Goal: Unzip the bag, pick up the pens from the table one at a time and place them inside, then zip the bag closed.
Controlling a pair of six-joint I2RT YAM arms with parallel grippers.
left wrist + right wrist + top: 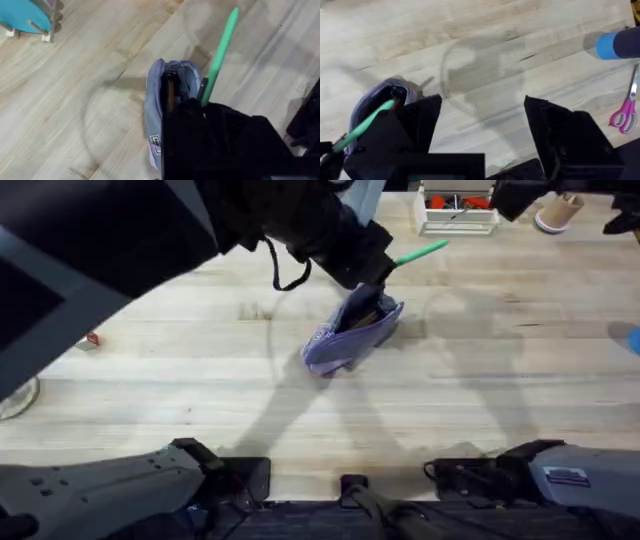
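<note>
Left pincer (372, 280) pinches green pen (420, 251) into unzipped bag (345, 340); right pincer (477, 135) spread.

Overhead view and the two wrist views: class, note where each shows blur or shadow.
Overhead: left arm looms large, dark and blurred close under the camera; soft shadows fan across the table beside the bag. Left wrist: faint curved shadow beside the bag. Right wrist: grey shadow patch mid-table.

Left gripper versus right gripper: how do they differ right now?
The left gripper is shut on the green pen at the open bag's mouth; the right gripper holds nothing. The left gripper's fingers are closed; the right gripper's stand wide apart over the table. Both are black.
</note>
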